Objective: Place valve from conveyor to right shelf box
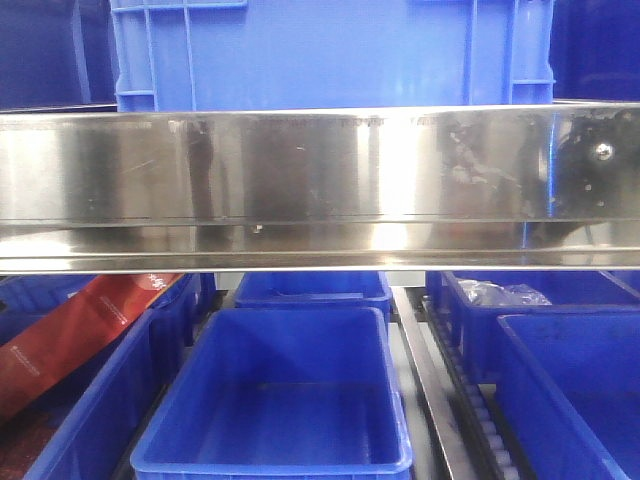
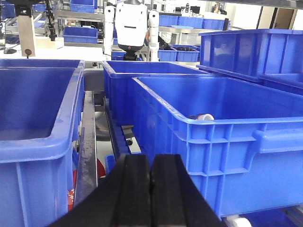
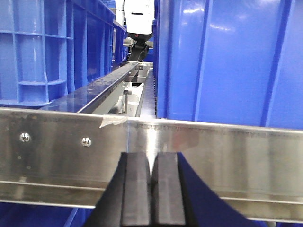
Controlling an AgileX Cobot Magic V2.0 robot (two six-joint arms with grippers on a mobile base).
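Both grippers empty, as we read it: the left gripper [image 2: 150, 189] has its black pads pressed flush together with nothing between, and the right gripper [image 3: 151, 194] likewise sits pinched closed on nothing, nose up against a steel shelf rail [image 3: 213, 146]. Neither the valve nor the conveyor shows in any view, so we cannot say where the valve lies; we judge the pickup has not begun and both arms are parked facing the shelving. Front view looks straight at a polished steel shelf beam [image 1: 320, 190], with one pale blue crate [image 1: 330, 50] on top and blue bins below. Count on the lower level: six or more bins at least partly visible, the empty middle bin [image 1: 275, 455] nearest. One red foil pouch [image 1: 70, 335] leans out of the left bin; one clear plastic bag [image 1: 505, 293] lies in the far right bin. Left wrist shows three close blue bins, one holding a small white roll [image 2: 202, 117], too small to identify. Bins sit on roller tracks [image 1: 480, 420], probably so they slide forward for loading.
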